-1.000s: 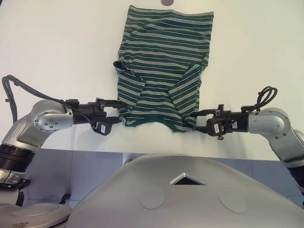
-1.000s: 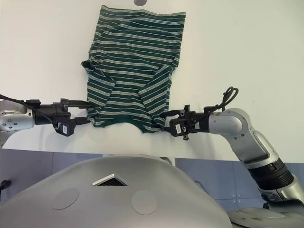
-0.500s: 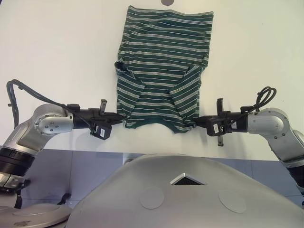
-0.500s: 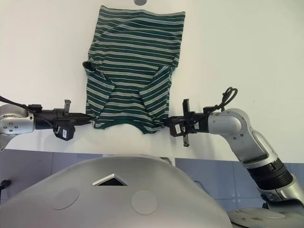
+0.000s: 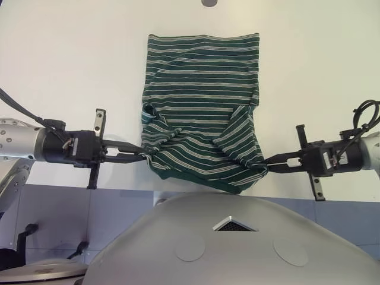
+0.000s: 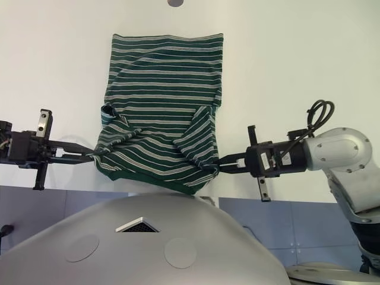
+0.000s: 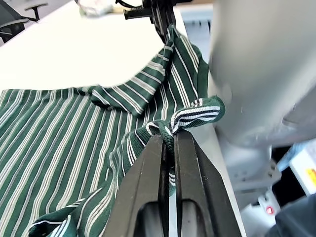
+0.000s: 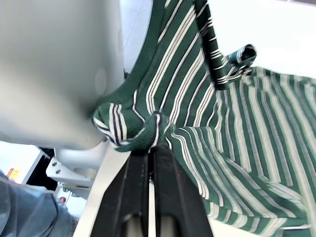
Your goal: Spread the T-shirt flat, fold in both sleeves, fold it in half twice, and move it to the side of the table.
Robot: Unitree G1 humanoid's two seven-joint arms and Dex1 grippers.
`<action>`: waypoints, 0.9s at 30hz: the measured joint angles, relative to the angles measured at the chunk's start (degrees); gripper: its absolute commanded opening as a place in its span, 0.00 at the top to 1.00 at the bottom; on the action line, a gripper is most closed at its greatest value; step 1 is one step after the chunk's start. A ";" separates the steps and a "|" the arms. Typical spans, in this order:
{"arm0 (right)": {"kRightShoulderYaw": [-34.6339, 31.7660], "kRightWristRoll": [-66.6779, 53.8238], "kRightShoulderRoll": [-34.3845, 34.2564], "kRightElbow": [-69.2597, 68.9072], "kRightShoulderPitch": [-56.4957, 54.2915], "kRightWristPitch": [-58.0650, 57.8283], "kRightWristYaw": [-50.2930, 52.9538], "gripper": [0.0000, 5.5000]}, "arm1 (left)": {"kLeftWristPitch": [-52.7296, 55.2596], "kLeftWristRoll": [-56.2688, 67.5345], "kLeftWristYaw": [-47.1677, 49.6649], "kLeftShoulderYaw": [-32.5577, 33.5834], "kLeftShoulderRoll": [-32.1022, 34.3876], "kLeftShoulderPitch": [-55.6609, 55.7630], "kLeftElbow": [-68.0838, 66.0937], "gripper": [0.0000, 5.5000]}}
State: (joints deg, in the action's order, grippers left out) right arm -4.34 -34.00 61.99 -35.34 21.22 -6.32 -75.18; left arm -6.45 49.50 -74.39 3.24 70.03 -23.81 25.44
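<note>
White table [image 5: 71,59] all the way across, with a small grey disc [image 5: 209,2] at its far edge.

Left eye view: the green striped T-shirt [image 5: 202,89] lies along the middle of the table, its far end flat and close to the far edge. Its near end is bunched up at the near edge. We've got the left pincer [image 5: 142,155] clamped on the near left corner of the cloth and the right pincer [image 5: 265,161] clamped on the near right corner. Both arms come in from the sides, roughly along the near edge. Between the two grips the cloth sags in a curve that dips past the near edge. Diagonal folds cross the near half of the shirt.

Right eye view: same scene, and we get the same read. Both pincers are pinching cloth, one at each near corner.

Left wrist view: pretty clear here. The left pincer's fingers [image 7: 148,168] are pressed together with a wad of striped fabric squeezed between the tips, and a little loop of it pokes out beyond them. The rest of the shirt stretches away over the table. The right pincer shows farther off, gripping the other corner.

Right wrist view: the right pincer's fingers [image 8: 168,177] are likewise closed tight on a knot of fabric at the near edge. The striped body of the shirt fans out from there across the table.
</note>
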 measured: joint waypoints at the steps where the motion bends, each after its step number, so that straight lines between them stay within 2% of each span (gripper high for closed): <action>1: -0.17 0.01 -0.06 0.10 -1.65 -0.64 0.56 1.00 | 1.67 0.14 -0.01 0.19 -1.01 1.25 -0.05 1.00; 3: 2.09 3.28 -3.18 3.17 -8.67 -2.11 5.16 1.00 | 5.18 -0.82 3.03 -1.34 -5.60 8.23 -2.56 1.00; 6: 9.73 17.87 -10.40 14.33 -20.91 -0.54 14.30 1.00 | 4.40 -14.93 11.99 -7.43 -16.91 21.44 -13.98 1.00; 10: 16.51 33.38 -18.82 32.62 -34.54 6.35 23.83 1.00 | -5.17 -34.80 21.40 -13.01 -28.95 38.13 -37.05 1.00; 17: 24.35 50.79 -28.96 63.84 -52.10 18.04 38.42 1.00 | -21.73 -54.80 36.09 -17.69 -38.23 57.22 -75.52 1.00; 23: 27.06 59.59 -34.50 85.88 -62.84 22.70 52.37 1.00 | -26.20 -61.47 48.64 -17.97 -44.49 67.04 -91.30 1.00; 27: 29.01 62.71 -37.11 94.77 -65.91 24.69 56.14 1.00 | -25.23 -65.65 52.36 -19.82 -47.79 69.01 -96.91 1.00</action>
State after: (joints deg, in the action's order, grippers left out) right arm 24.67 28.70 24.89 59.43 -44.69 18.37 -19.04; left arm -31.68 -16.15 -22.03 -16.59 22.24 45.20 -71.47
